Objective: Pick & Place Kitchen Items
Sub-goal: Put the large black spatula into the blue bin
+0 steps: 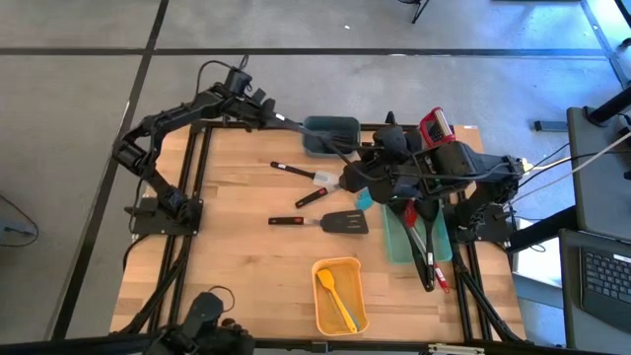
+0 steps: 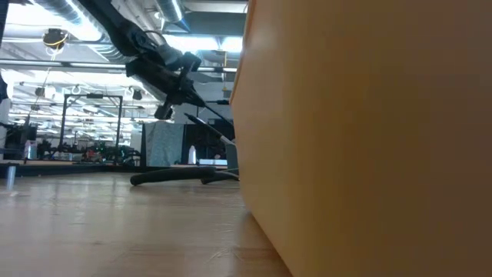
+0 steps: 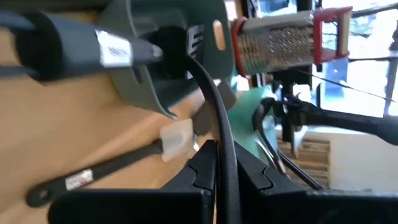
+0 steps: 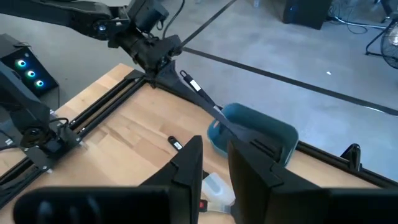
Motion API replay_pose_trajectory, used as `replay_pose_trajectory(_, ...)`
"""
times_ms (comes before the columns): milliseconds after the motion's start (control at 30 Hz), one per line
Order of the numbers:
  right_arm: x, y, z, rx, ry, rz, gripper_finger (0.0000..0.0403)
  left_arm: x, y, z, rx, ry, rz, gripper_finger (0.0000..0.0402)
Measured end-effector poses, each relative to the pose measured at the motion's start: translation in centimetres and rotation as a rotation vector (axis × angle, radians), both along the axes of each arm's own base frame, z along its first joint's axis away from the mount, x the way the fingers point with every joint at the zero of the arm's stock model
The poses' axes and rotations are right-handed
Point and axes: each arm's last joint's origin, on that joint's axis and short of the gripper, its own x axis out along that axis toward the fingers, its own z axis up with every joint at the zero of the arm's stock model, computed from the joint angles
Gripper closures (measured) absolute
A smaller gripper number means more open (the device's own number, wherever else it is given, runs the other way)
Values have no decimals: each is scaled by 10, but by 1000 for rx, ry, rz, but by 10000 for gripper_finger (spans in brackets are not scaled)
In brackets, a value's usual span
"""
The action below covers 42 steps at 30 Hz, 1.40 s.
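Note:
My left gripper (image 1: 268, 116) hangs over the table's far edge, shut on a thin black utensil handle (image 3: 219, 124). The handle runs into a grey-teal bin (image 1: 330, 130), where a black slotted head (image 3: 186, 43) shows. A thicker dark handle with a white label (image 3: 112, 51) sticks out of that bin. My right gripper (image 1: 347, 180) is open above the table, high over a white-headed black spatula (image 1: 301, 172). A red-and-black handled utensil (image 1: 311, 196) and a black turner (image 1: 340, 222) lie flat on the wood. My left gripper pinches the thin black handle (image 3: 222, 163) between its two fingers. The handle runs forward along the fingers and curves into the grey-teal bin (image 3: 143, 81). The held end is clear of the table, slanting down toward the bin; what the head rests on does not show.
An orange bin (image 1: 319, 314) with an orange spatula (image 1: 335, 296) stands at the near edge and fills the right of the low view (image 2: 369, 138). A teal tray (image 1: 397, 242) with several utensils lies on the right. A red-framed grater (image 1: 435, 126) stands at the far right.

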Motion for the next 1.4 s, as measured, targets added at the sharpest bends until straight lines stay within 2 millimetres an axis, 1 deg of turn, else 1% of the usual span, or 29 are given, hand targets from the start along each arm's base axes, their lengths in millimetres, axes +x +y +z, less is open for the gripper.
replay_pose_trajectory(133, 0, 0, 0, 4, -5, 1, 325, 1, 4, -4, 15, 19, 29, 387)
replay_pose_trajectory(467, 1, 0, 1, 4, -19, -3, 325, 7, 9, -16, -7, 27, 29, 387)
replay_pose_trajectory(667, 2, -1, 1, 3, -22, -9, 325, 8, 10, -17, -5, 31, 31, 386)
replay_pose_trajectory(900, 2, -1, 2, 6, -33, -10, 325, 7, 11, -18, 30, 62, 55, 345)
replay_pose_trajectory(1133, 3, -1, 2, 7, -39, -10, 325, 8, 11, -17, 49, 54, 43, 309)
replay_pose_trajectory(1400, 3, -1, 2, 8, -40, -10, 325, 10, 8, -17, 28, 29, 0, 245)
